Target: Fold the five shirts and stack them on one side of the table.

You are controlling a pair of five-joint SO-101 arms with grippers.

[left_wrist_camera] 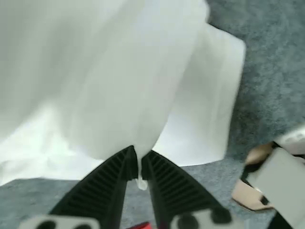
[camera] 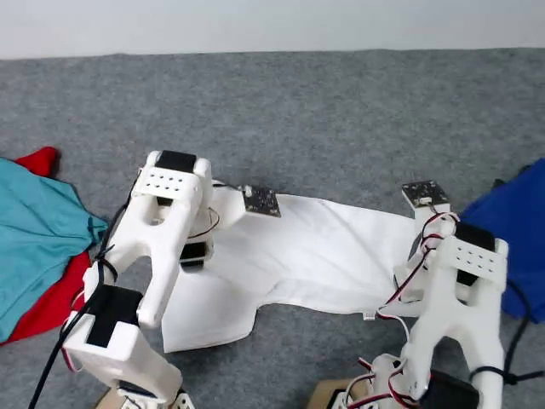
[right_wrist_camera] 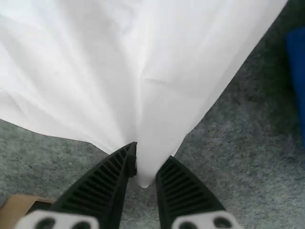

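A white shirt (camera: pixel 315 251) lies spread across the middle of the grey table, partly lifted at both ends. My left gripper (left_wrist_camera: pixel 138 164) is shut on a fold of the white shirt (left_wrist_camera: pixel 119 81) at its left end, and the cloth hangs away from the black fingers (left_wrist_camera: pixel 109 174). My right gripper (right_wrist_camera: pixel 143 169) is shut on a bunched edge of the white shirt (right_wrist_camera: pixel 143 71) at its right end. In the high view the left arm (camera: pixel 162 230) stands over the shirt's left part and the right arm (camera: pixel 460 273) over its right edge.
A teal shirt (camera: pixel 34 230) lies over a red one (camera: pixel 51 294) at the table's left edge. A blue shirt (camera: pixel 511 230) sits at the right edge, also seen as blue cloth (right_wrist_camera: pixel 298 71). The far half of the grey table (camera: pixel 324 111) is bare.
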